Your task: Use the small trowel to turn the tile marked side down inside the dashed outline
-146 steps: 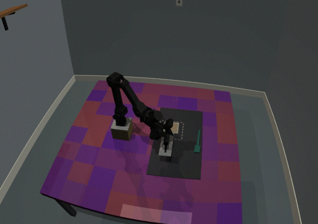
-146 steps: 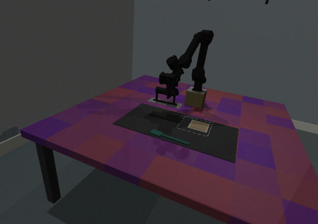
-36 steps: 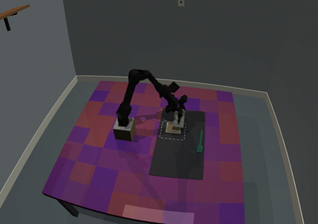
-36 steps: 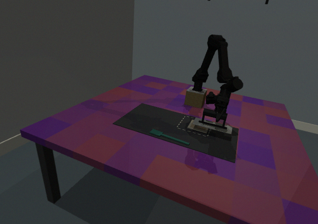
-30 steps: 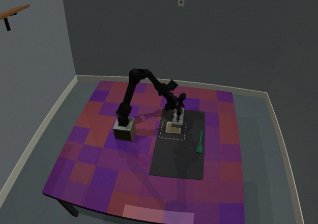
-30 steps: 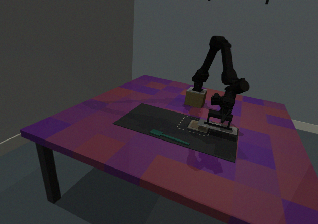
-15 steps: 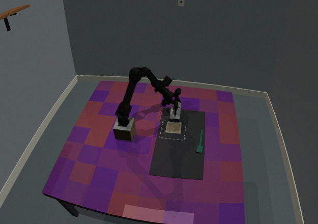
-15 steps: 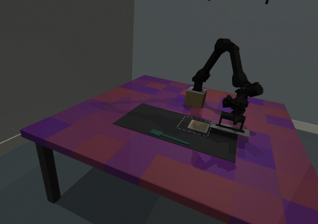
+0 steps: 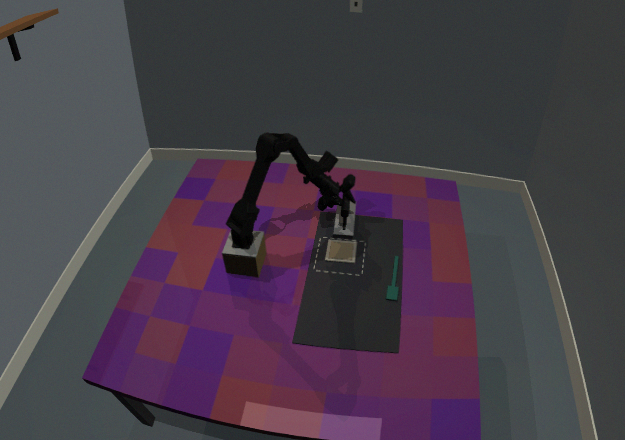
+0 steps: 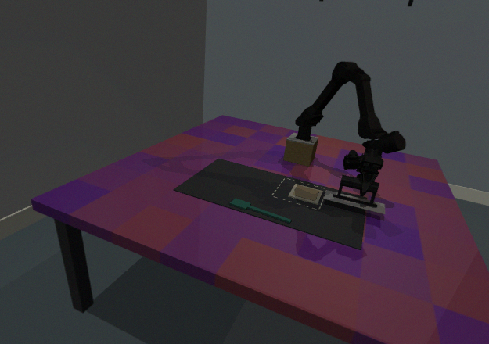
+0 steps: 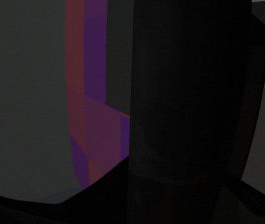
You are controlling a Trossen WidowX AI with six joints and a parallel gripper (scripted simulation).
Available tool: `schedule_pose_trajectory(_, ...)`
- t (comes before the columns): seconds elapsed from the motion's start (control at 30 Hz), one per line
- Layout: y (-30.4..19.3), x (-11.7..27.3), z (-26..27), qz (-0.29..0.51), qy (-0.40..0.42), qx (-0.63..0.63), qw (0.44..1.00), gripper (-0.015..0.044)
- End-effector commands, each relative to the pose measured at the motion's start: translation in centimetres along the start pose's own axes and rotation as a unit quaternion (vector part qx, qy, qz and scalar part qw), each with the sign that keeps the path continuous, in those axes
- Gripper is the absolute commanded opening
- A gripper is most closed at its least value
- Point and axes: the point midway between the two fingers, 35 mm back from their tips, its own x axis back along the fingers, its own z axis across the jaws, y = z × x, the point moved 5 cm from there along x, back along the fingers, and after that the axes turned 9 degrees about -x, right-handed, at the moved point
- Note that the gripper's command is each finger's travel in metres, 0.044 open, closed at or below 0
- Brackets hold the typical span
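My gripper (image 9: 344, 206) (image 10: 363, 178) is shut on the small trowel, gripping its black handle (image 9: 344, 217) (image 10: 354, 190). The handle also fills the wrist view (image 11: 183, 100). The trowel's grey blade (image 9: 337, 224) (image 10: 376, 207) sits low at the far end of the dark mat (image 9: 346, 321) (image 10: 220, 182), just beyond the dashed outline (image 9: 314, 255) (image 10: 277, 187). The tan tile (image 9: 341, 251) (image 10: 304, 192) lies flat inside the outline. I see no mark on its upper face. The blade's edge is close to the tile; I cannot tell if they touch.
A green spatula-like tool (image 9: 393, 277) (image 10: 259, 209) lies on the mat beside the outline. The arm's base stands on a tan block (image 9: 242, 256) (image 10: 300, 151) on the chequered red and purple table (image 9: 178, 332) (image 10: 293, 284).
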Motion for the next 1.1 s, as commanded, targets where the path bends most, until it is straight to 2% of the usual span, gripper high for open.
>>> schedule_pose_trajectory(0.0, 0.0, -0.3, -0.2, 0.000, 0.005, -0.004, 1.000, 0.0000)
schedule_pose_trajectory(0.4, 0.3, -1.5, -1.6, -0.001, 0.005, -0.004, 1.000, 0.0000)
schedule_pose_trajectory(0.9, 2.2, -1.5, -1.4, -0.001, 0.005, -0.003, 1.000, 0.0000)
schedule_pose_trajectory(1.07, 1.4, -1.0, -0.9, -0.001, 0.005, -0.003, 1.000, 0.0000)
